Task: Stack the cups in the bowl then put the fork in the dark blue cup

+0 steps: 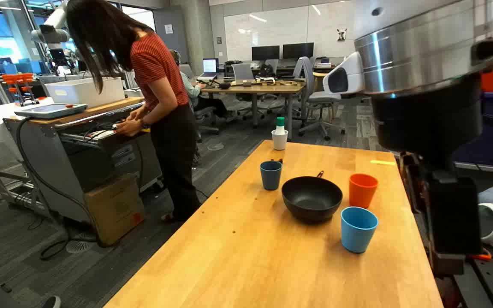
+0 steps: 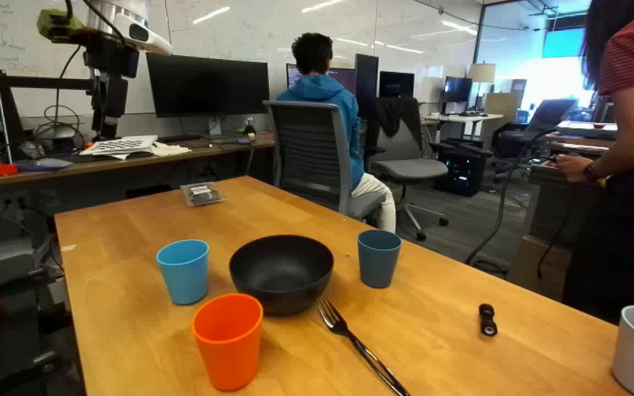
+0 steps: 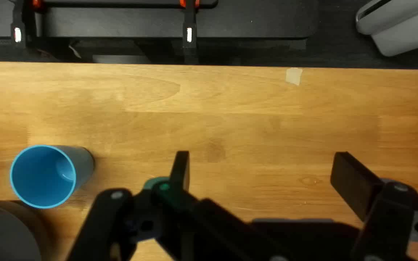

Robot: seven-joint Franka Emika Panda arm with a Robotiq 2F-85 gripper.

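The end effector [image 3: 261,157] is spread wide. On the desk [image 2: 130,217], the light blue cup [image 2: 186,280], orange cup [image 2: 230,352] and dark blue cup [image 2: 378,264] stand upright around the bowl [image 2: 284,300]; the fork [image 2: 350,335] lies near it.

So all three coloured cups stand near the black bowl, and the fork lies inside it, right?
Not quite: an exterior view shows the fork on the table beside the black bowl, not in it. The light blue cup, orange cup and dark blue cup do stand near it.
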